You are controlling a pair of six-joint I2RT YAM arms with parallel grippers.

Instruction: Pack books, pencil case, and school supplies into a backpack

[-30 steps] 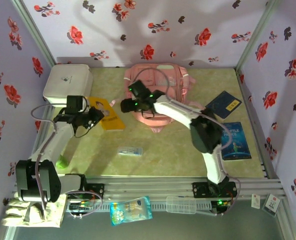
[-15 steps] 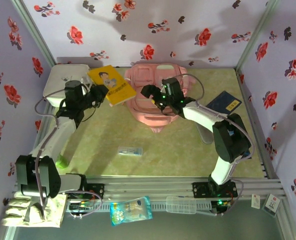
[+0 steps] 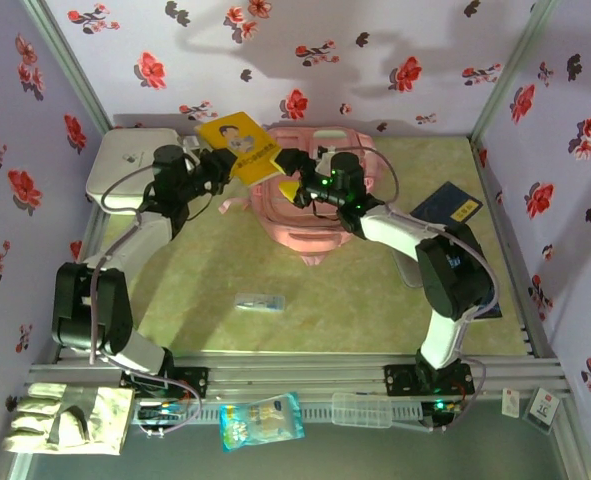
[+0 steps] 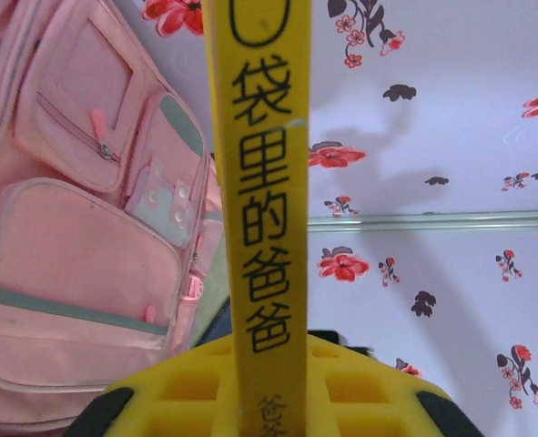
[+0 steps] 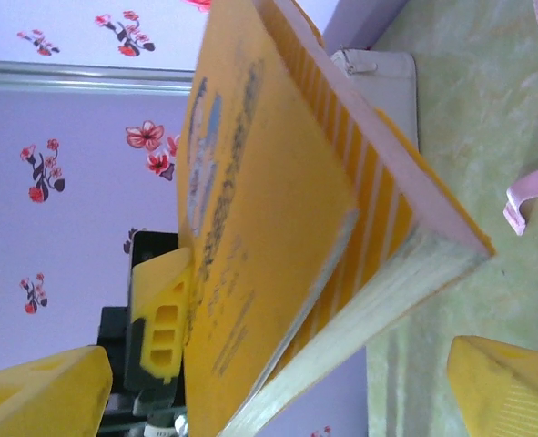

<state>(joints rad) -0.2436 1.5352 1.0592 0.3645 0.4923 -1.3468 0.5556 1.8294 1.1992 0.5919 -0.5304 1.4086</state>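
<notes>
Top external view: the left gripper [image 3: 215, 165] pinches the yellow book [image 3: 240, 148] and holds it raised off the table [image 3: 355, 290], above the far edge, between the white box [image 3: 125, 165] in the far left corner and the pink backpack [image 3: 325, 200] lying at the middle of the far edge. The right gripper [image 3: 285, 175] is at the book's right side, over the backpack, with its jaws spread wide.

Left wrist view: the book [image 4: 264, 182] stands edge-on, clamped between the yellow fingers [image 4: 187, 396], with black print running down its spine (the backpack's front pockets [image 4: 77, 228] fill the left side).

Right wrist view: the book [image 5: 278, 228] sits tilted in the gap between the two yellow fingertips [image 5: 41, 401], neither one touching it.

The dark navy book [image 3: 445, 208] lies flat near the right edge, just beside the right arm. The small clear packet [image 3: 260, 302] lies towards the near edge, left of the middle, well apart from both grippers.
</notes>
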